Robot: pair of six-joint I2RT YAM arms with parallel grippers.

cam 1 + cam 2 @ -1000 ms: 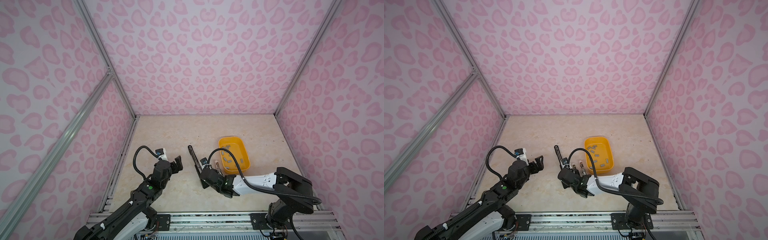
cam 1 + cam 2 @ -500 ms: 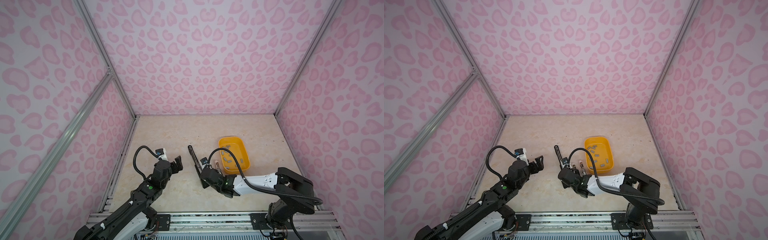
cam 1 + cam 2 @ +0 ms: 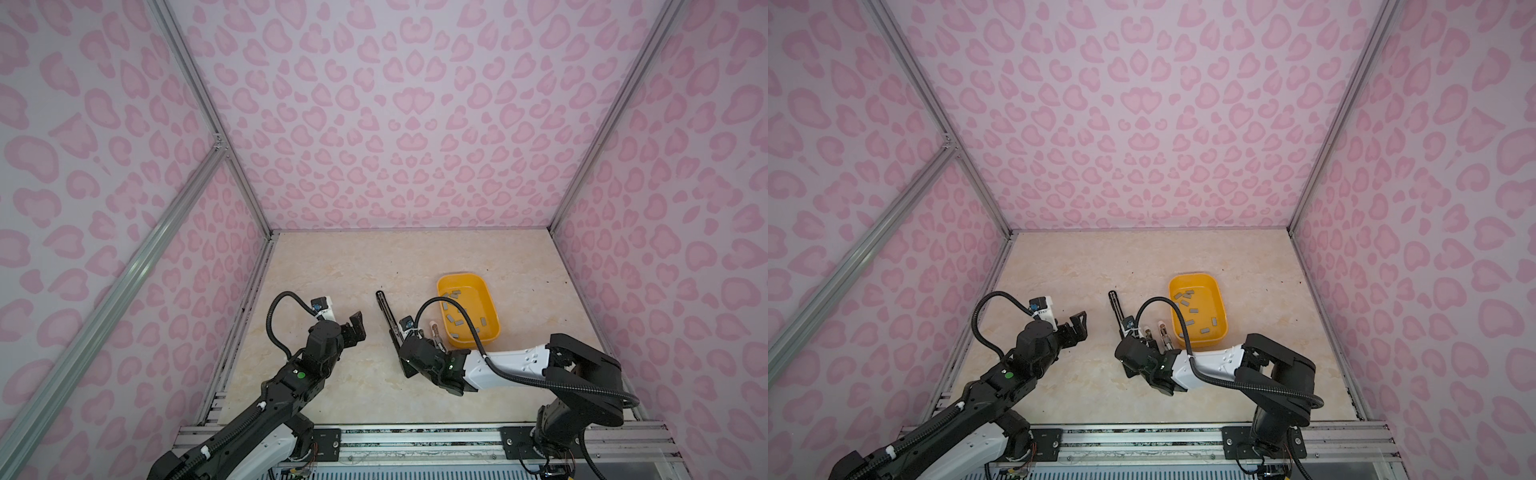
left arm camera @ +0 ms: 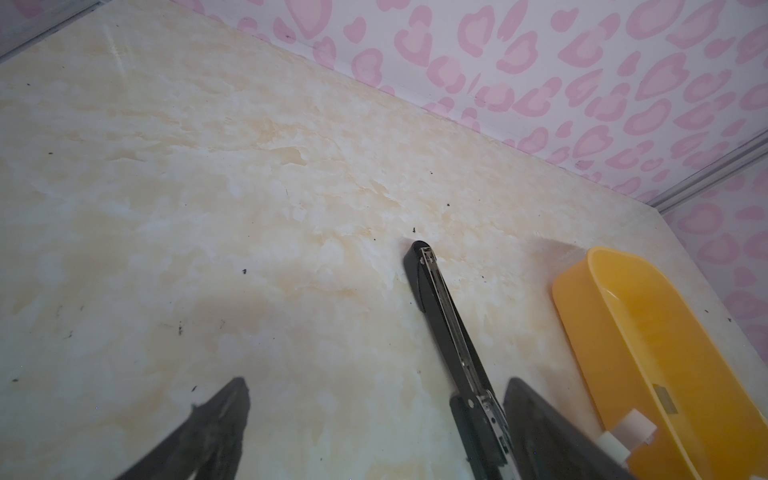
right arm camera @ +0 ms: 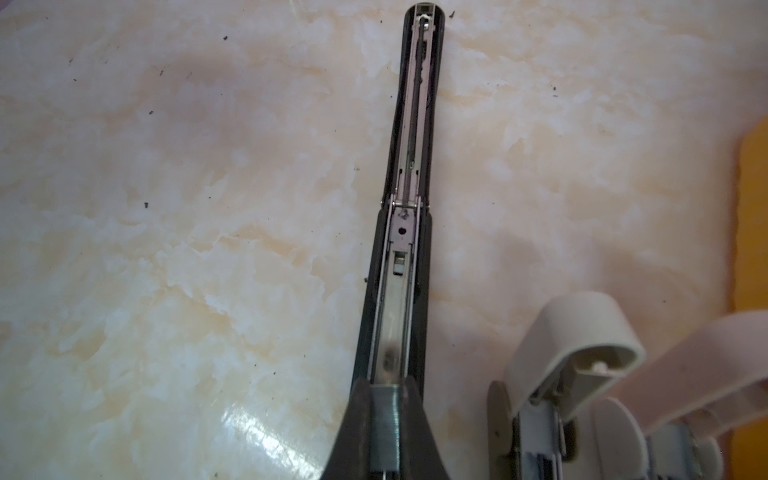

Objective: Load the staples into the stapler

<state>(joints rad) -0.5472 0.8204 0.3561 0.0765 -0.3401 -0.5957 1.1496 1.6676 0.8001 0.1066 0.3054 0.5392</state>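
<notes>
1. The right gripper [image 5: 386, 388] is clamped tight on a staple strip [image 5: 386, 419], a small grey ridged block pinched between its two dark fingers [image 5: 357, 415].
2. Straight ahead of that gripper lies the black stapler [image 5: 409, 249]. It is opened out flat on the marble-patterned table [image 5: 166, 249], with its shiny metal channel facing up. The held strip sits at the near end of the channel, in line with it (whether it touches the metal cannot be told).
3. Just beside the right gripper, on the side away from the left arm, are a small white stapler [image 5: 573, 353] and a pale pink stapler [image 5: 706, 353]. Both are close to the wrist camera and blurred.
4. Past those two, still near the right gripper but apart from it, a yellow tray [image 3: 493, 309] holds more staples [image 3: 453, 294]. They are short grey strips scattered flat across its floor.
5. The left gripper [image 3: 357, 330] hangs above the table with its jaws spread wide and nothing between them. The black stapler lies off to its side, toward the right arm, and the two are not touching.
</notes>
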